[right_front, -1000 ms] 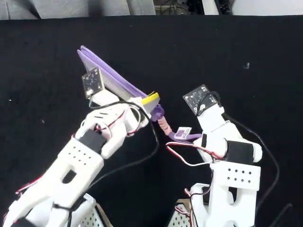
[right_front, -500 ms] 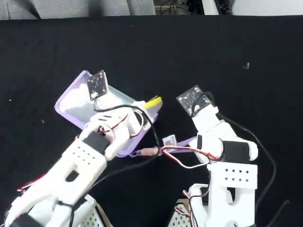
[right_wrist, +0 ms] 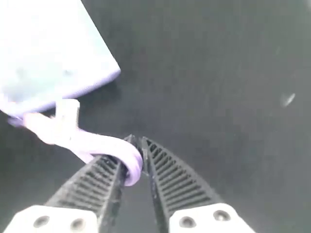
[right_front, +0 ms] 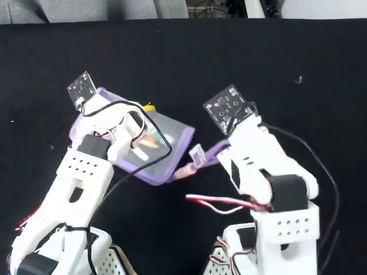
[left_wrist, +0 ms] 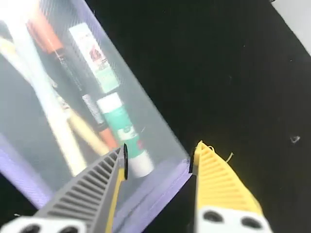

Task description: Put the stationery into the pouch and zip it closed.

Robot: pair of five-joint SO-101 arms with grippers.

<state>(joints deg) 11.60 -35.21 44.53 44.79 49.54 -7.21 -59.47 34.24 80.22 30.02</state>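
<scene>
Pouch (right_front: 172, 140) lay flat on the black tabletop (right_front: 275, 69), left of centre. At its near right corner, the right end effector (right_wrist: 141, 141) was clamped on the purple strap (right_wrist: 73, 138). Stationery (left_wrist: 97, 107) showed inside. Farther back, the left end effector (left_wrist: 158, 160) hung over its far edge, fingers apart.

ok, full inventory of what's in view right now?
translucent purple zip pouch: 1, purple, flat on table under left arm
stationery pens and sticks: several, orange, white, green-labelled, inside pouch
purple pouch strap: 1, purple, from pouch corner to right hand
white tag: 1, white, on strap
small pink piece: 1, pink, at strap's pouch end
black table cover: 1, black, under everything
left hand: 1, grey and yellow, open over pouch corner
right hand: 1, black, shut on strap
</scene>
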